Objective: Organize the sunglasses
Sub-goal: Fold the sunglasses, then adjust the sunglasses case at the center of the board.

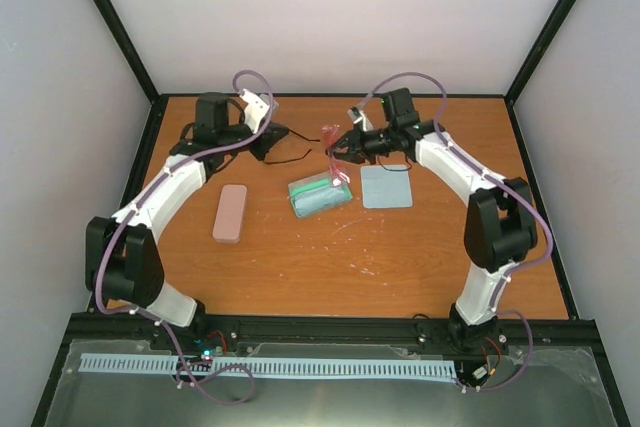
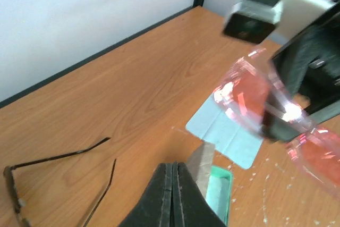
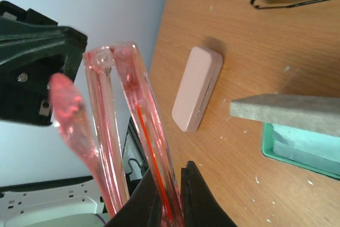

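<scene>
- Left of the open case (image 1: 320, 195) and a little behind it, the left gripper (image 2: 173, 171) is sitting pinched shut on nothing, and the sunglasses (image 2: 58, 157) are lying unfolded beside it.
- Just behind the case, the right gripper (image 3: 170, 195) is clamping pink glasses (image 3: 109, 131); I'd be lowering them level, clearing the lid.
- The wrist view is cutting off the sunglasses' front, and I'm struggling to see the case's contents.

**Wood, plastic and cloth**

The bench (image 1: 300, 267) shows a smooth wood grain with a slight sheen. The pink glasses (image 2: 244, 97) are clear, glossy plastic. The sunglasses (image 2: 53, 156) have a dark frame; its material I cannot tell. The pink case (image 1: 230, 213) is smooth and matt. The light-blue cloth (image 1: 386, 187) is matt, with creases.
</scene>
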`<state>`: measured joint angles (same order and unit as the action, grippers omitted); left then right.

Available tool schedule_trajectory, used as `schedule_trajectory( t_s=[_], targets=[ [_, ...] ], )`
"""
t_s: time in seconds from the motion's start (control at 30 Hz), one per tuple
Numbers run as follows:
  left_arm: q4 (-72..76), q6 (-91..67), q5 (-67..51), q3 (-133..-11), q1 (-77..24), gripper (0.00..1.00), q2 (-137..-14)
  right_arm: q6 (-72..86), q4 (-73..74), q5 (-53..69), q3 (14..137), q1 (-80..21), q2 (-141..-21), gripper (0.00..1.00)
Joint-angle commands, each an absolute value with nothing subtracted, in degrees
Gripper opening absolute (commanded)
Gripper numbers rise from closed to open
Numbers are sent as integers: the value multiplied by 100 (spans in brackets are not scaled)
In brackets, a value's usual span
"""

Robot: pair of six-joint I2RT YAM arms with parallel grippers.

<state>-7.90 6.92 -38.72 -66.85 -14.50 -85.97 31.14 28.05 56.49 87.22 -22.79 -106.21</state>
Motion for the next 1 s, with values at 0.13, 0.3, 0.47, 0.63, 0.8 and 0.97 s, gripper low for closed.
schedule_trajectory(
  t_s=[0.13, 0.3, 0.47, 0.63, 0.8, 0.97],
  targets=[
    [-2781, 2311, -3413, -7569, -1390, 1, -9895, 4762, 918, 4271, 6921, -2050, -9298, 3],
    [-3317, 2655, -3177, -7797, -1397, 0, -10475, 5631, 13, 3344, 5917, -2070, -8856, 3],
    [-3415, 2659, -3116, -7917, -1397, 1, -10700, 5650, 117, 3119, 5910, -2068, -8980, 3],
    [-3521, 2519, -3295, -8026, -1441, 2, -10890, 5818, 63, 2935, 5871, -2147, -9338, 3],
    [-3565, 2405, -3434, -7942, -1666, 2, -10917, 6054, -2, 2766, 5949, -2319, -9658, 3],
    [-3504, 2329, -3470, -7764, -1881, 2, -10897, 6268, 58, 2399, 5964, -2425, -9723, 3]
  ],
)
